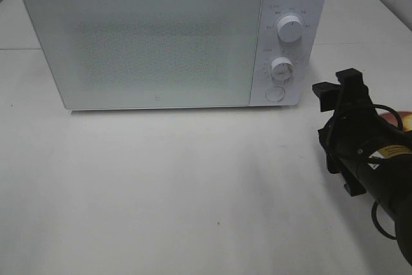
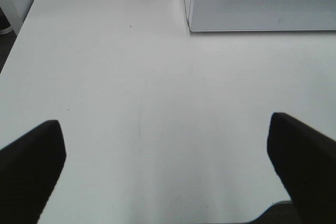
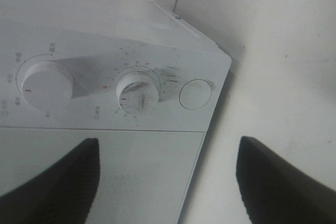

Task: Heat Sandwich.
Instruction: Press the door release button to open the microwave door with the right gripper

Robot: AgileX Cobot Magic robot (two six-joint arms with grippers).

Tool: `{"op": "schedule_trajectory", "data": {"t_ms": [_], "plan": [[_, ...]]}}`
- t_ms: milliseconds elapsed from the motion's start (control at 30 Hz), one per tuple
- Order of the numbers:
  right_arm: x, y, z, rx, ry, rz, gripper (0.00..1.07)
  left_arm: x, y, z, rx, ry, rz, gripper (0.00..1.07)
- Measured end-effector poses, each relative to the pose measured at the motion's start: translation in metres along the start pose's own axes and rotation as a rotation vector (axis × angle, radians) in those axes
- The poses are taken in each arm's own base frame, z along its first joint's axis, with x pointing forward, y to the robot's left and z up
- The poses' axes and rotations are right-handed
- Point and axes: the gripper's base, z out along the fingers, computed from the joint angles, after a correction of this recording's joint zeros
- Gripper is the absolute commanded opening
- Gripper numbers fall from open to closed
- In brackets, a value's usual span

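White microwave [image 1: 141,43], its door [image 1: 148,37] shut, fills the upper left of the high view. The sandwich shows in no view, so I cannot place it. Only a pink sliver [image 1: 391,118], perhaps a plate rim, peeks out behind the right arm at the right edge. The right fingers [image 1: 349,75] stand well apart and hold nothing. The round button [image 1: 275,93], at the panel's lower corner, lies near them to their left at about the same height. The left fingers [image 2: 31,156] gape wide over the table [image 2: 157,77], also holding nothing. By my reading the right arm is the nearer one to press that button and open the door.
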Motion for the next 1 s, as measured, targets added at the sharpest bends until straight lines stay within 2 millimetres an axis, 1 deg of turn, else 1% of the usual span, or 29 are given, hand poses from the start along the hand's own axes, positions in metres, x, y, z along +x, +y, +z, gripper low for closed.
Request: {"op": "schedule_trajectory", "data": {"t_ms": [33,67,100,167,200,233,333,367,433,733,867,967,1000], "plan": [[0.000,0.000,0.000,0.004,0.001,0.077,0.62,0.000,0.000,0.000,0.000,0.000,0.000,1.00],[0.000,0.000,0.000,0.005,0.002,0.102,0.53,0.000,0.000,0.000,0.000,0.000,0.000,1.00],[0.000,0.000,0.000,0.005,0.002,0.102,0.53,0.000,0.000,0.000,0.000,0.000,0.000,1.00],[0.000,0.000,0.000,0.005,0.002,0.155,0.44,0.000,0.000,0.000,0.000,0.000,0.000,1.00],[0.000,0.000,0.000,0.005,0.001,0.188,0.33,0.000,0.000,0.000,0.000,0.000,0.000,1.00],[0.000,0.000,0.000,0.005,0.001,0.188,0.33,0.000,0.000,0.000,0.000,0.000,0.000,1.00],[0.001,-0.002,0.000,0.028,0.008,0.211,0.13,0.000,0.000,0.000,0.000,0.000,0.000,1.00],[0.001,-0.003,0.000,0.036,0.010,0.211,0.01,0.000,0.000,0.000,0.000,0.000,0.000,1.00],[0.002,-0.004,0.000,0.044,0.013,0.211,0.00,0.000,0.000,0.000,0.000,0.000,0.000,1.00],[0.005,-0.005,0.000,0.059,0.041,0.200,0.00,0.000,0.000,0.000,0.000,0.000,0.000,1.00],[0.008,-0.007,0.005,0.073,0.043,0.193,0.00,0.000,0.000,0.000,0.000,0.000,0.000,1.00],[0.016,-0.013,0.014,0.097,0.045,0.181,0.00,0.000,0.000,0.000,0.000,0.000,0.000,1.00],[0.016,-0.013,0.014,0.097,0.045,0.181,0.00,0.000,0.000,0.000,0.000,0.000,0.000,1.00]]}}
